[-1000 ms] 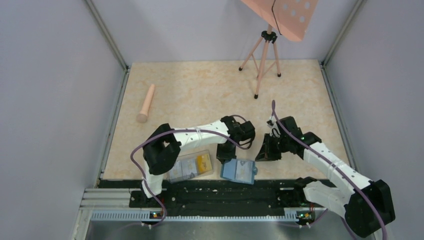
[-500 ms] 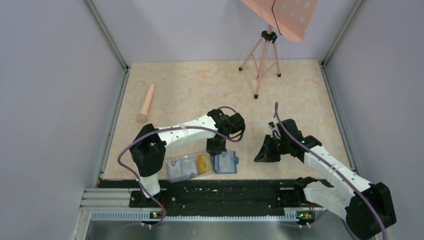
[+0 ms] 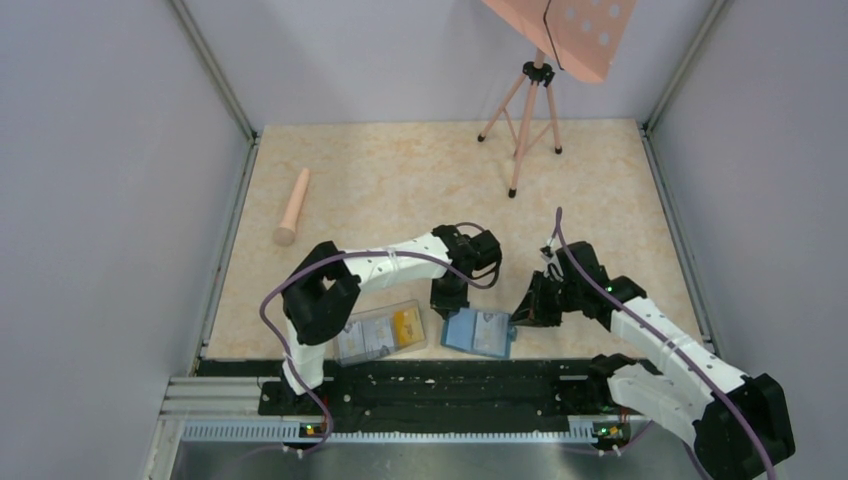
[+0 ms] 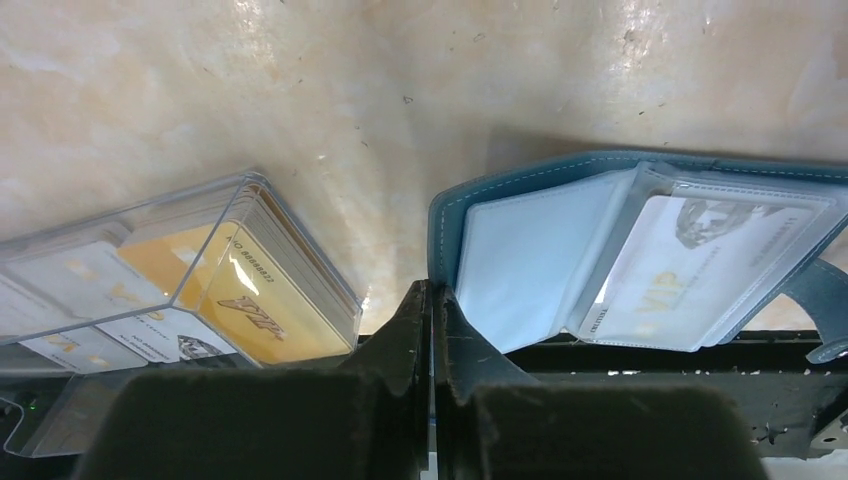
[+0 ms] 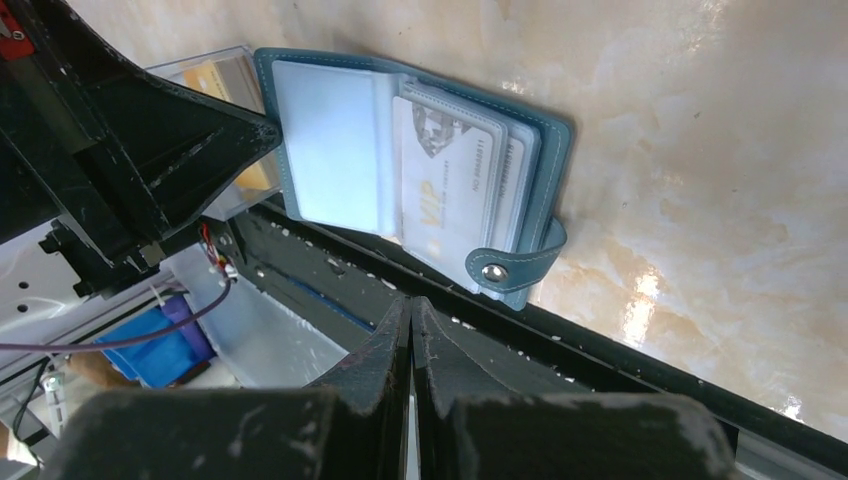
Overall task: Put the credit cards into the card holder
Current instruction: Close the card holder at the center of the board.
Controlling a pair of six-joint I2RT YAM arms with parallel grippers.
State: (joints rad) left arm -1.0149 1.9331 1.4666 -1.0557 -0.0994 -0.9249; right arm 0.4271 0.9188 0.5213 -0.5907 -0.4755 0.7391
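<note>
A clear rigid plastic box [image 3: 378,331] at the worktop's [image 3: 400,180] near edge holds stacked yellow and pale credit cards [image 4: 240,295]. Just beside it the card holder [image 3: 478,333] lies open: stitched teal cover, glossy pockets, pale cards inside. The left claw [image 3: 447,300] is closed, tips at the holder's left edge; the right claw [image 3: 527,308] is closed and empty. Beyond are a beige marbled surface, a wooden rod [image 3: 292,207] and a tripod [image 3: 525,120].

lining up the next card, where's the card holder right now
In the top view the card holder lies open at the near edge of the table, just right of the clear box.
</note>
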